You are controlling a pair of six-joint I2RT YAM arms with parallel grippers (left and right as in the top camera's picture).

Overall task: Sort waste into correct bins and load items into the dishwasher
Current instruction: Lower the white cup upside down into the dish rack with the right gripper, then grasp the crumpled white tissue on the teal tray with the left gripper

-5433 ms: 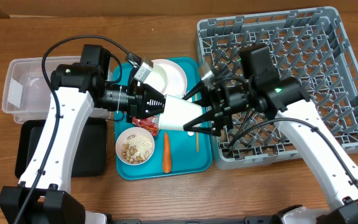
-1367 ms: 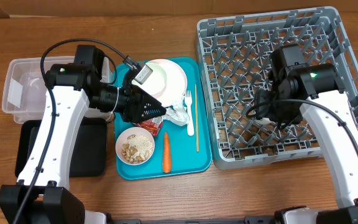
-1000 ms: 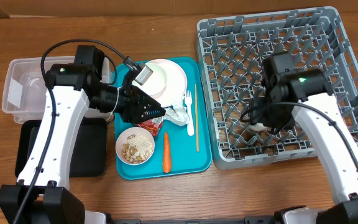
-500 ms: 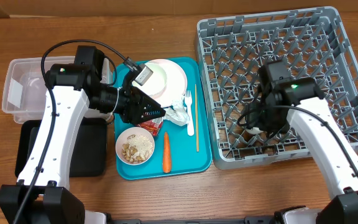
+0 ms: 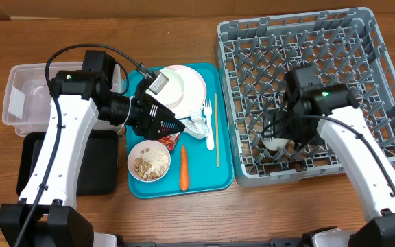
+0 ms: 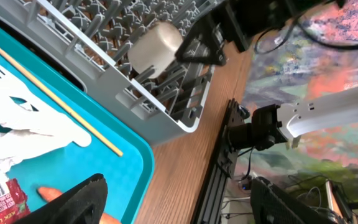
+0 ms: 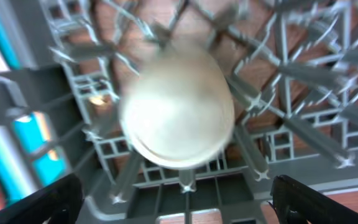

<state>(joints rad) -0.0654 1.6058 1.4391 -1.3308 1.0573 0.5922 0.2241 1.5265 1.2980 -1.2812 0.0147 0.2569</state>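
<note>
The small white cup point(image 7: 178, 112) now rests among the pegs of the grey dish rack point(image 5: 389, 137), near the rack's 7 o'clock corner. Its mouth faces down. My right end effector point(image 7: 179, 205) hangs directly above the cup with its fingers spread wide on either side and nothing between them. A few seconds ago I was carrying a white piece over the teal tray point(image 5: 204, 171); now the cup lies in the rack, so I judge that one item is loaded.

At 9 o'clock from the rack, the tray holds what is left:
- the pale plate point(image 5: 187, 82) at its 12 o'clock edge
- a fork point(image 5: 209, 127) and a wooden stick point(image 5: 217, 130) toward 3 o'clock
- a crumpled napkin point(image 5: 196, 125) and a red wrapper point(image 5: 166, 140) near the middle
- a carrot point(image 5: 183, 168) and a bowl of crumbs point(image 5: 149, 162) toward 7 o'clock

My left end effector point(image 5: 172, 127) hovers over the wrapper, partly open and empty. Further out at 9 o'clock, the clear tub point(image 5: 26, 96) and the black tray point(image 5: 29, 165) sit on the desk point(image 5: 170, 34).
</note>
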